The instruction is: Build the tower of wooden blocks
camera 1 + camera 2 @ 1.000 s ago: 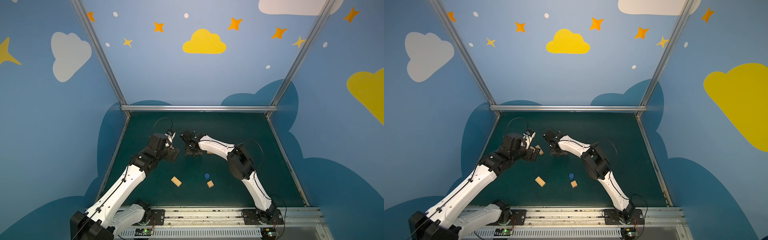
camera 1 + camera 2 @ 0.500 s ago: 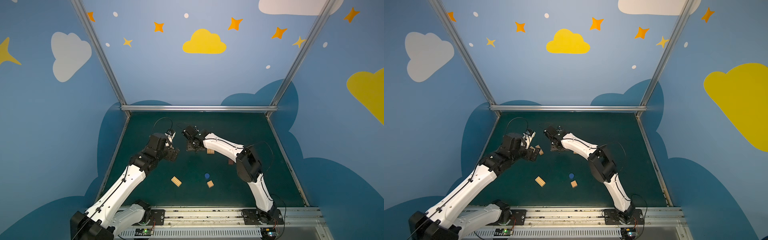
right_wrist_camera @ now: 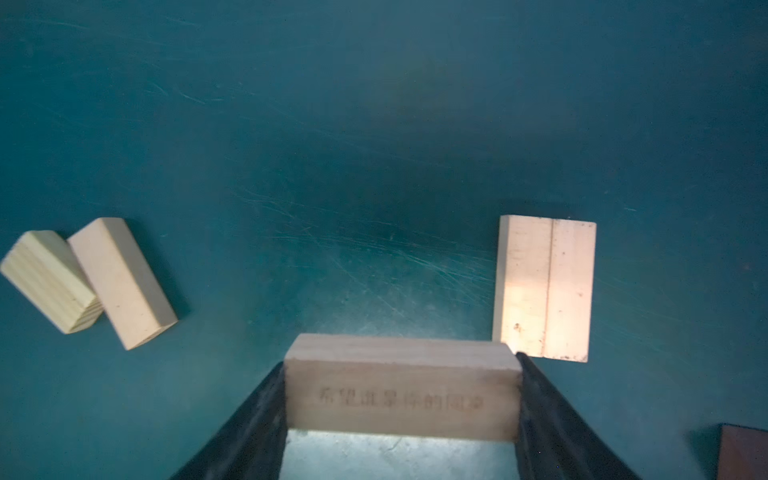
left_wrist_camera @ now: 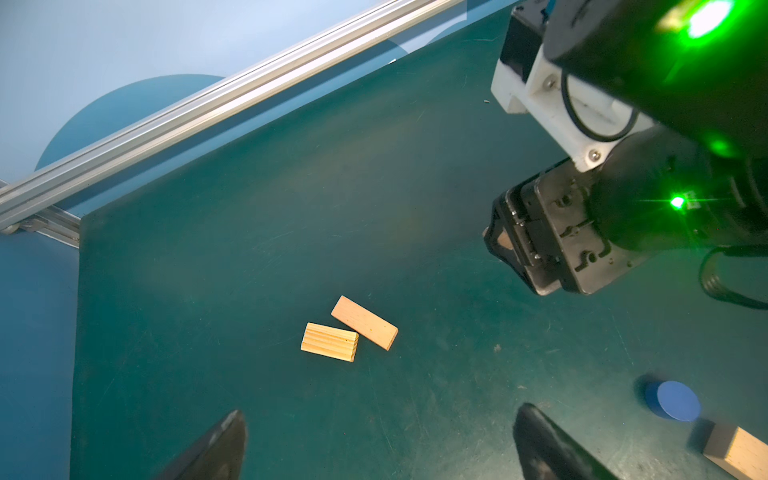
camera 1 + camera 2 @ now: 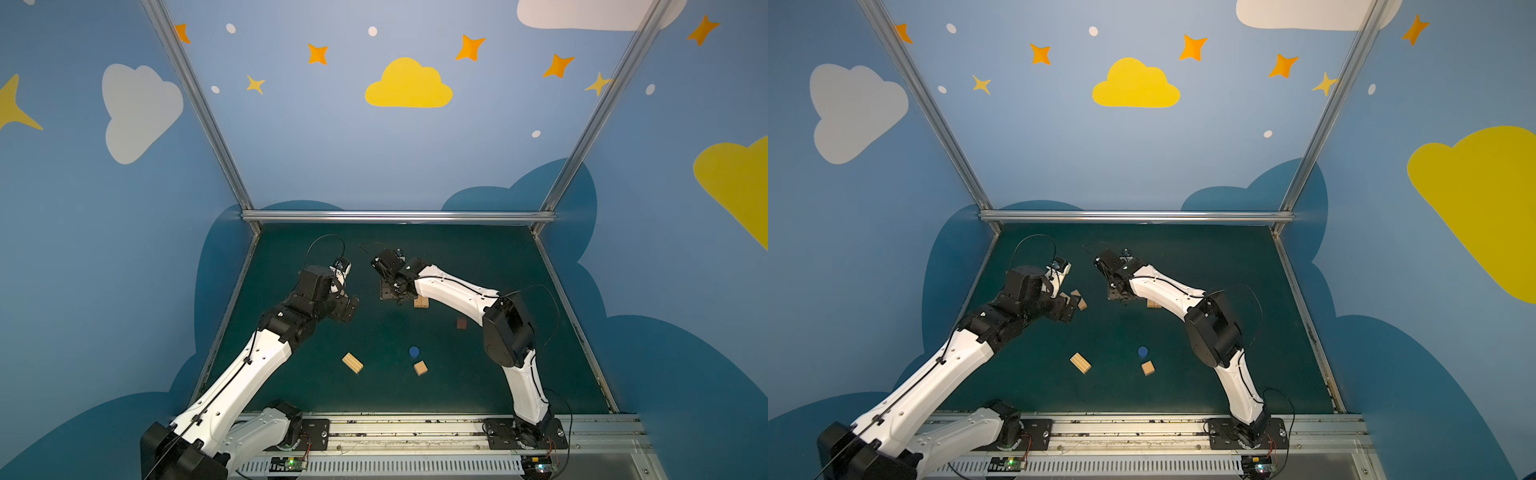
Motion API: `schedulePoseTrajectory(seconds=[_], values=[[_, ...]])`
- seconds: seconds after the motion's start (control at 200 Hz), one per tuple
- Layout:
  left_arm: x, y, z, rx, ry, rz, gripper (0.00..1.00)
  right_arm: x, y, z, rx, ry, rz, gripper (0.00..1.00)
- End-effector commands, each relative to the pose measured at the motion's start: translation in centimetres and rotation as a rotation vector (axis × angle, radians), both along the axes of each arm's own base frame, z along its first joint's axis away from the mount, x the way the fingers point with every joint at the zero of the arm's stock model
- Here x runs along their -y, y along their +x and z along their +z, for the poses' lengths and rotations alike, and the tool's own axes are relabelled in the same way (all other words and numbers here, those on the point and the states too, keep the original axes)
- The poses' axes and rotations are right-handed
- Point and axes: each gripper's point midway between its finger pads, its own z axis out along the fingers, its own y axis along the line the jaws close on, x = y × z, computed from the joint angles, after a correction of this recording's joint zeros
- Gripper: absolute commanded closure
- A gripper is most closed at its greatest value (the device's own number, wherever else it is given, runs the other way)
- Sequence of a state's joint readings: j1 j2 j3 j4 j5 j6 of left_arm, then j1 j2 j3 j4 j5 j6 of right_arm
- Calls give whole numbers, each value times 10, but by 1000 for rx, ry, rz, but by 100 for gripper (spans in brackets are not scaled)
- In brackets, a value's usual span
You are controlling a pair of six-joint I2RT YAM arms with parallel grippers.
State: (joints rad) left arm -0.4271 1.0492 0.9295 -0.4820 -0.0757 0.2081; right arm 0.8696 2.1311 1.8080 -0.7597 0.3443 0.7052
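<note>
R fingers [image 3: 552, 419] pinch tan bar [image 3: 402, 388]; L fingers [image 4: 218, 446] apart.

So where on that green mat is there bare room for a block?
Bare: the far strip along the back rail, and the right side beyond the brown cube. Crowded: the middle around the paired bars, and the front around the blue disc and tan cube.

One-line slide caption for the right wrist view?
Right gripper clamps a printed tan bar by its ends, beside a flat side-by-side pair of bars on the green mat.
</note>
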Motion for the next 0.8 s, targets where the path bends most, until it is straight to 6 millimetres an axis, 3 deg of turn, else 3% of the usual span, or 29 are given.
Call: schedulePoseTrajectory(seconds=[0.0,0.791], values=[[0,0,-1,4,-9,-3,0,10,5,21,43,10,-18,100],[4,1,-8,-24,-14,-15,0,68,17,-15,-37,-19,-138,100]])
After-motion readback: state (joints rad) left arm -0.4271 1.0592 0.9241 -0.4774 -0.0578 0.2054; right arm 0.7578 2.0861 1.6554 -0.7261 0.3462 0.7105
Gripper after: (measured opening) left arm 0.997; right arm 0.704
